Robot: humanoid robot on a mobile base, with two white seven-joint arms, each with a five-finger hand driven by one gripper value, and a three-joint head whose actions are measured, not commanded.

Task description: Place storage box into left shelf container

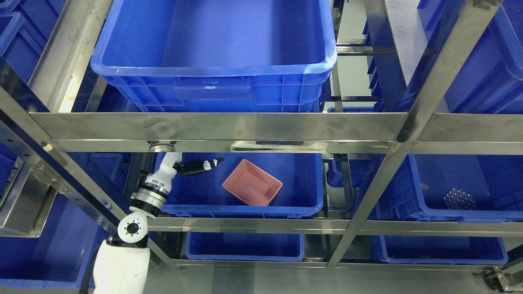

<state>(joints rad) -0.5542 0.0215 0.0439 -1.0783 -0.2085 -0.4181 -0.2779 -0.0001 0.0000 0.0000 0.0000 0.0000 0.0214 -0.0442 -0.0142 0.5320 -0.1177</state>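
The left hand (200, 166) is hanging inside the blue bin (245, 210), fingers stretched out and holding nothing, apart from the pink box (252, 188) lying tilted on the bin floor. Pulling back, the arm is risking a knock against the steel shelf rail (216, 126) just above

The steel crossbar (220, 126) runs just above the middle bin (245, 210), so the way in is the gap between that bar and the bin's front rim. Inside, the pink box (252, 188) takes the centre-right floor, leaving bare floor to its left, where the left hand (202, 165) hovers. A slanted upright (380, 179) closes off the right side.
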